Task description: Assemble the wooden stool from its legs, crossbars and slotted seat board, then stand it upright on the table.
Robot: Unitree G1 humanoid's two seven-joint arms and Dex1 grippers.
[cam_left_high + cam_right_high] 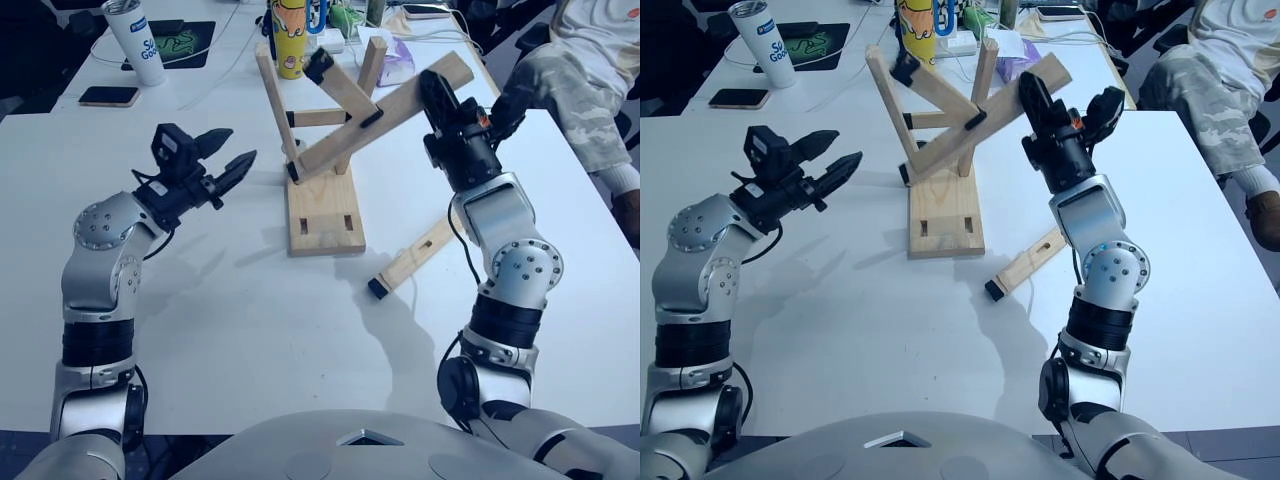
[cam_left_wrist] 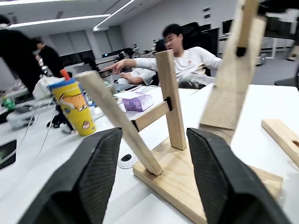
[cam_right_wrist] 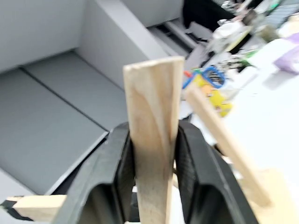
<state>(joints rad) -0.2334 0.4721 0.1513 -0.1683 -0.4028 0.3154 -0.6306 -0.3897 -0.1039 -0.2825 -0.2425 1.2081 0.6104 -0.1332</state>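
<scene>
Two legs (image 1: 274, 95) stand in the slotted seat board (image 1: 325, 225), and a crossbar (image 1: 318, 117) joins them. The board lies flat on the white table (image 1: 250, 330).

From the head camera, the right gripper (image 1: 438, 92) is clamped on the held leg (image 1: 400, 105). This leg is tilted, with its lower end down at the board. A loose leg (image 1: 410, 262) lies on the table near the board's right side. The left gripper (image 1: 238, 146) hangs to the left of the board, jaws apart, holding nothing.

From the left wrist, its two fingers (image 2: 93, 177) frame the board and the standing legs, with a yellow cup (image 2: 74, 105) behind.

From the right wrist, both pads (image 3: 124, 163) press on the held leg.
</scene>
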